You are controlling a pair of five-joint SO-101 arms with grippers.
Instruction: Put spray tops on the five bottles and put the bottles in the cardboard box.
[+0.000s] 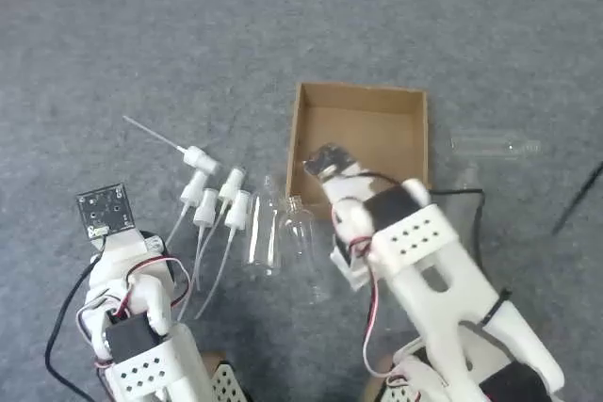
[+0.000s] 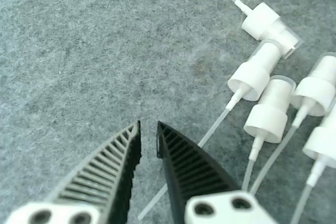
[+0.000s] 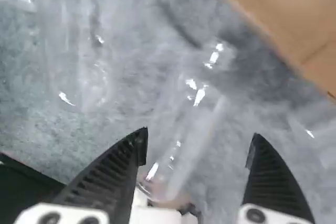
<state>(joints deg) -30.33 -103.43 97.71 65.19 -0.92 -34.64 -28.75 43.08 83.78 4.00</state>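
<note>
I am keeping my left pincer (image 2: 148,125) almost clenched, with only a thin slit showing between its black fingers, and it is gripping nothing. It is hovering at the lower middle of the left wrist view, over the grey surface (image 2: 79,51). One thin white tube is running just beside the finger nearer the tops. Five white spray tops (image 2: 270,114) are lying in a loose cluster at the right of that view, all but one of their tubes trailing toward the bottom edge.

My right pincer (image 3: 199,135) is standing released, its fingers spread wide at the bottom of the right wrist view. A clear bottle (image 3: 202,114) is showing, blurred, in the gap between them, and I cannot tell whether either finger is touching it. The cardboard box (image 3: 273,3) is sitting in the upper right corner.

In the high view the box is lying open just right of centre. A pair of bottles (image 1: 264,233) is lying side by side left of its lower corner, between the spray tops and my right arm. Two bottles are lying right of the box.
</note>
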